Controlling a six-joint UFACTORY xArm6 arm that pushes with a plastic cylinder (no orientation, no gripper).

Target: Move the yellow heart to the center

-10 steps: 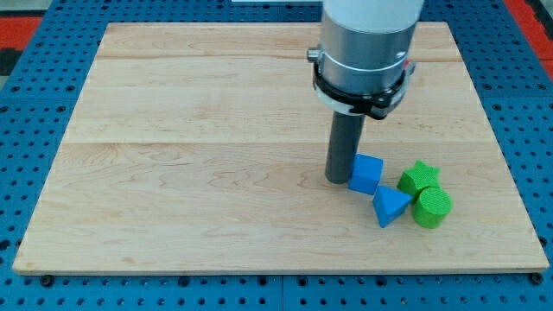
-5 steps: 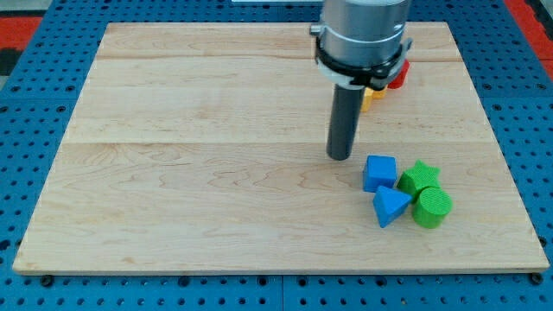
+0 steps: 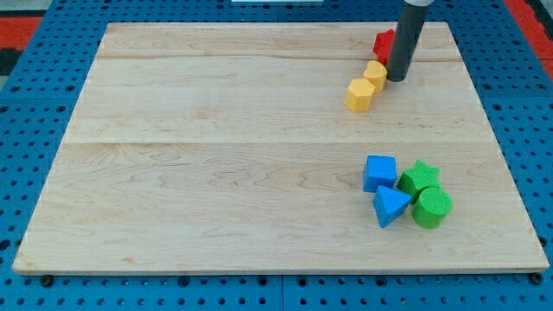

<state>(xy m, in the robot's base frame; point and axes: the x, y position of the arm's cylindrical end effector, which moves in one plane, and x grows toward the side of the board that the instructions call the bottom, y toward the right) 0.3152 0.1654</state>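
Note:
Two yellow blocks lie close together at the view's upper right. The smaller one (image 3: pixel 375 73) looks like the yellow heart, though its shape is hard to make out. The larger one (image 3: pixel 359 94), below and left of it, looks hexagonal. My tip (image 3: pixel 397 79) is on the board just right of the smaller yellow block, touching it or nearly so. A red block (image 3: pixel 384 41) sits just above, partly hidden behind the rod.
A cluster lies at the view's lower right: a blue cube (image 3: pixel 380 173), a blue triangular block (image 3: pixel 390 206), a green star (image 3: pixel 420 178) and a green cylinder (image 3: pixel 431 207). The wooden board (image 3: pixel 216 155) rests on a blue pegboard.
The rod has moved from beside the blue cube up and right to the yellow blocks. The blue cube shifted slightly right early on. The arm's body no longer hides the yellow and red blocks.

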